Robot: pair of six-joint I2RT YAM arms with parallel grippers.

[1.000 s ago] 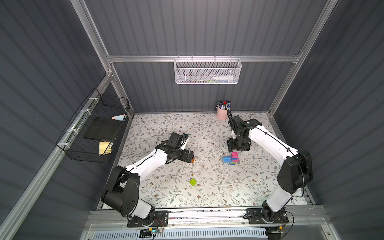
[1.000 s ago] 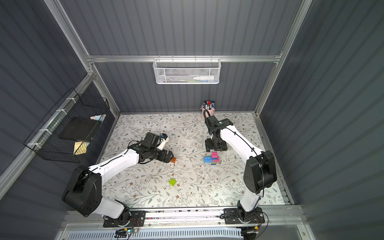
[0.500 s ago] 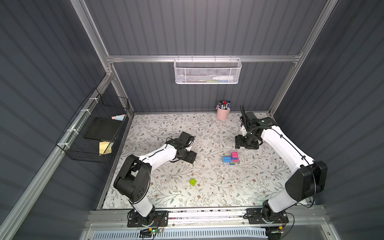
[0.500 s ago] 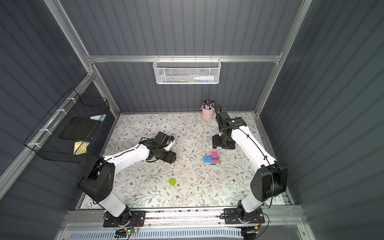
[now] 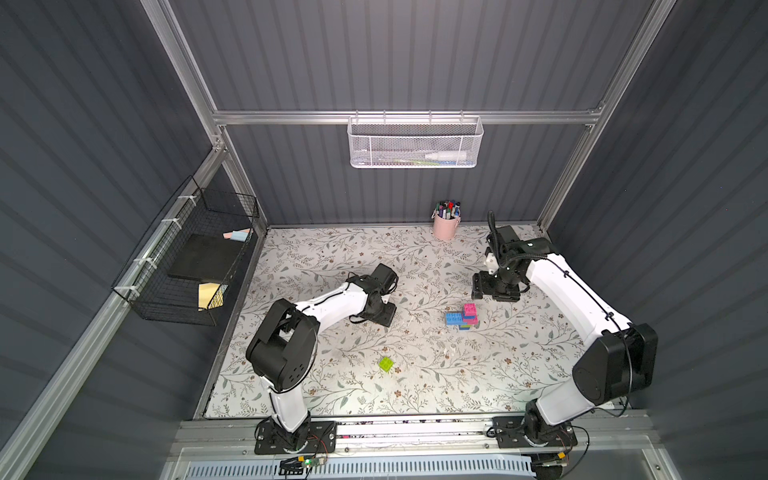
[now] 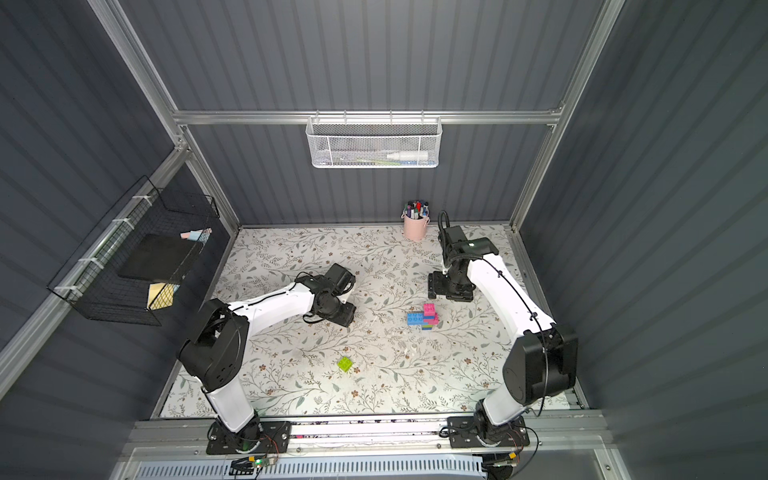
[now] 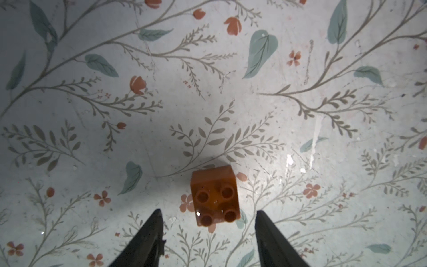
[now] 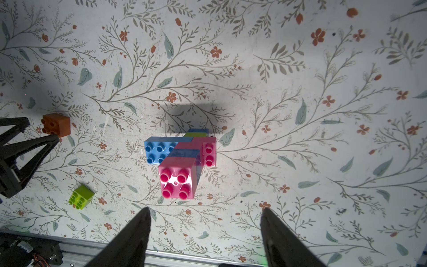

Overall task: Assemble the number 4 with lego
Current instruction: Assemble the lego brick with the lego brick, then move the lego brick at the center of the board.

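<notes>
Left jaws: stood apart, flanking orange brick (image 7: 215, 196), not touching it.
Right jaws: apart, empty.
Number 4 (image 5: 463, 318): lay centre-right on counter (image 5: 419, 357).
Green brick (image 5: 386, 364): lower centre, alone.

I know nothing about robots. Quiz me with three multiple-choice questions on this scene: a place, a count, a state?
1. Where is the lime green brick?
A) loose on the table, apart from the built figure
B) stacked on that figure
C) in a bowl
2. How many studs top the orange brick?
A) two
B) four
C) six
3. How is the left hand?
A) shut on the brick
B) shut, empty
C) open
Answers: A: it lies alone. B: the left wrist view shows four. C: gaps flank the brick.
</notes>
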